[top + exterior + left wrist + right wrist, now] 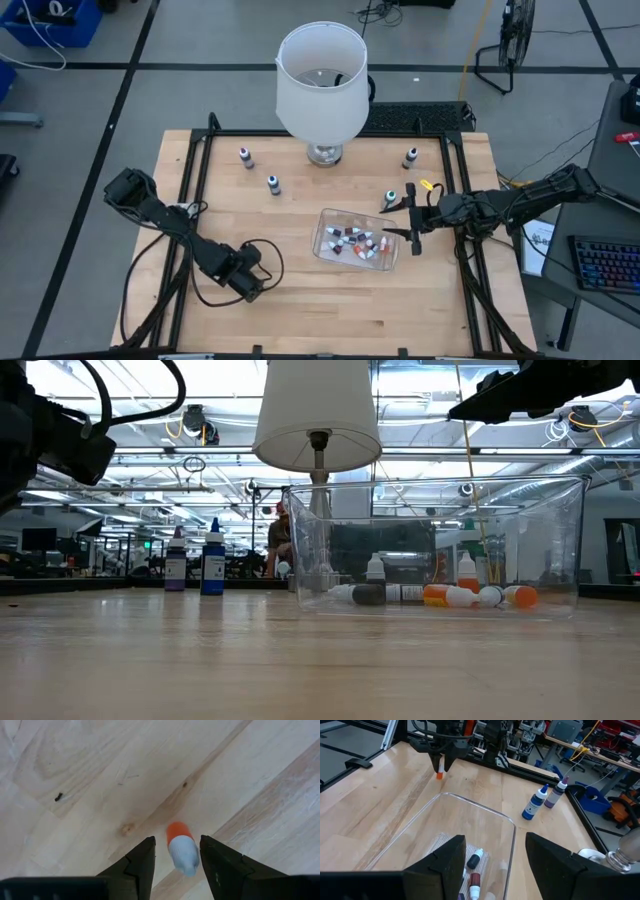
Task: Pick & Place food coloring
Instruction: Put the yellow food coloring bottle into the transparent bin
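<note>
Lab room around a pale wooden table

The table stands on a grey floor marked with dark lines. Beyond the table, a fan sits on the floor; beside the table, a dark desk holds a keyboard. Ceiling light strips glow above the cluttered workbenches.

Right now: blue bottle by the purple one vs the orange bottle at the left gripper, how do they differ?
The blue bottle stands upright on the table; the orange bottle stands white-cap-up between the left gripper's fingers, on the wood. The blue bottle has a blue body and cap and nothing touches it; the orange bottle has an orange body and is not gripped. Both are small dropper bottles outside the clear tub.
</note>
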